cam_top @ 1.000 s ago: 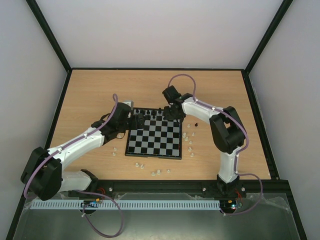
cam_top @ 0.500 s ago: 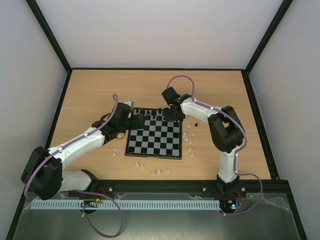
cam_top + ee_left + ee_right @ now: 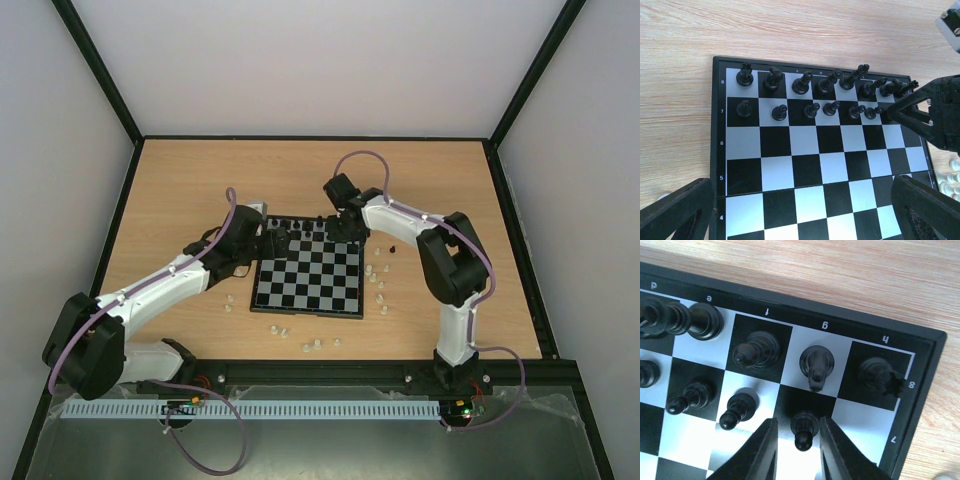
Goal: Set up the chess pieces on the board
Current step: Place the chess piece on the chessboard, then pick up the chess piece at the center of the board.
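Note:
The board (image 3: pixel 308 275) lies mid-table. Black chess pieces (image 3: pixel 800 82) fill its far row, with black pawns in the row in front. My right gripper (image 3: pixel 343 232) is low over the board's far right corner. In the right wrist view its fingers (image 3: pixel 799 421) straddle a black pawn (image 3: pixel 804 431) standing on g7. The right finger is close against the pawn and there is a small gap on the left. The square beside it, h7, is bare. My left gripper (image 3: pixel 272 240) is at the board's far left, wide open and empty (image 3: pixel 801 185). Whitish pieces (image 3: pixel 378 280) lie loose on the table.
More whitish pieces lie in front of the board (image 3: pixel 315 345) and to its left (image 3: pixel 230 300). One small black piece (image 3: pixel 393 248) sits on the table right of the board. A small grey block (image 3: pixel 252 208) is behind my left gripper. Black rails edge the table.
My right wrist has shifted very slightly to the left over the board's far right corner. The left arm has not moved.

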